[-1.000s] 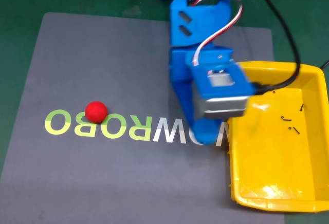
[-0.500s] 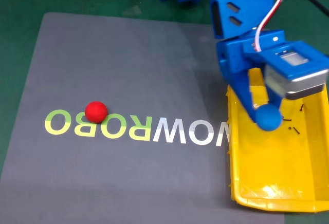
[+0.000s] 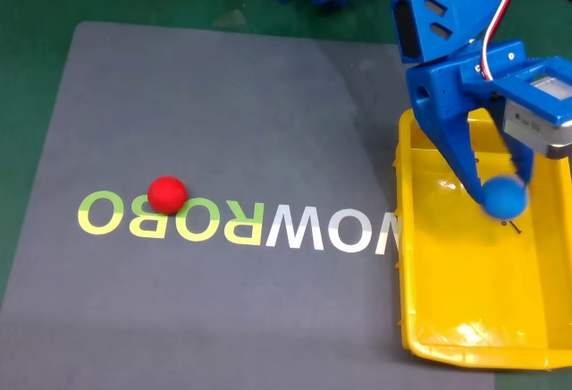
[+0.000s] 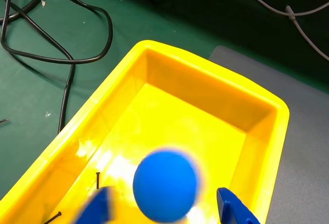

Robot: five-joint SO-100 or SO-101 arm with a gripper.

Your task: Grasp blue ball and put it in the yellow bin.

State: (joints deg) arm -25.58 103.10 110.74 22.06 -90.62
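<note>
Now end effector [image 4: 164, 208] open (blue ball [image 4: 165, 185] blurred).

mat [image 3: 214, 122] | upside-down lettering reads "ROBO" then "WOW" | green and white letters

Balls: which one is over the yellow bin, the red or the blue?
The blue ball, right by the hand above the yellow bin. The red ball sits far off on the grey mat, on the lettering.

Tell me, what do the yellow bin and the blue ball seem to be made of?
The yellow bin looks like glossy moulded plastic: bright highlights shine on its floor. The blue ball looks matte, perhaps foam or rubber: no shine, though it is blurred.
</note>
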